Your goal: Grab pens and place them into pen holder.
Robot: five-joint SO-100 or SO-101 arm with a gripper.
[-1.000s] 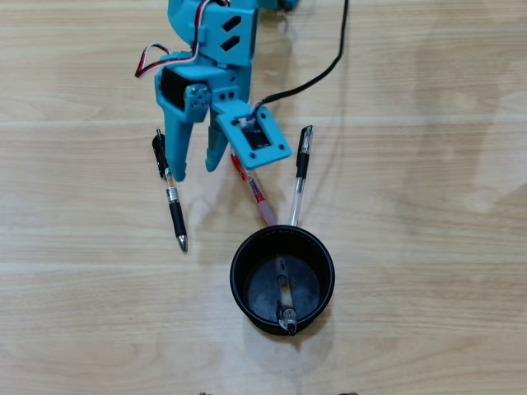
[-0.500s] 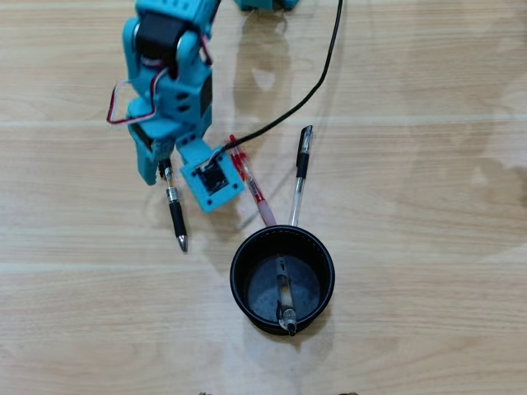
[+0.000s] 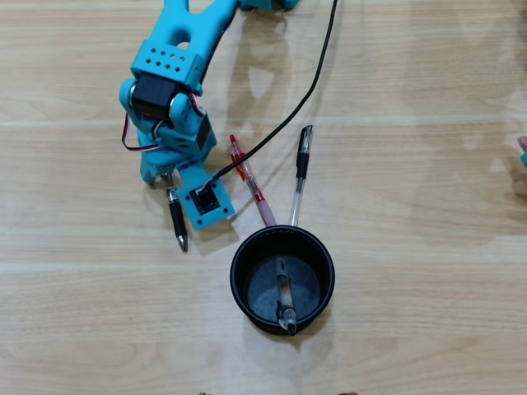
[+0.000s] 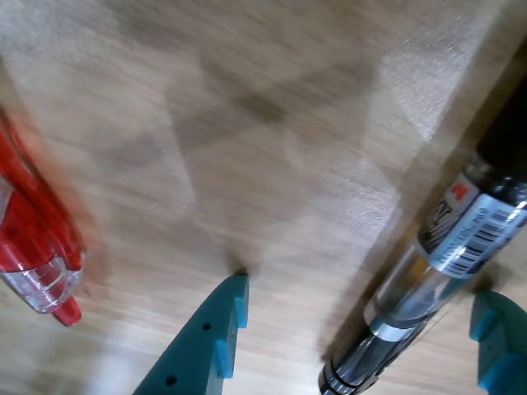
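The arm's head hides the upper half of the black pen [image 3: 176, 220] in the overhead view. In the wrist view the jaws [image 4: 362, 325] are spread, straddling its barrel on the bench [image 3: 412, 206]. The pen holder [image 3: 244, 290] holds one pen [image 3: 284, 300]; the red pen [image 3: 249, 183] and clear pen [image 3: 300, 177] lie just behind it.

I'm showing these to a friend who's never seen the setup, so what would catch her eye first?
Probably the bright blue arm reaching down from the top of the overhead view, its jaws open either side of the black pen lying on the wooden table. Next, the round black cup near the bottom centre, with one pen already inside. A red pen and a clear pen lie just above the cup.
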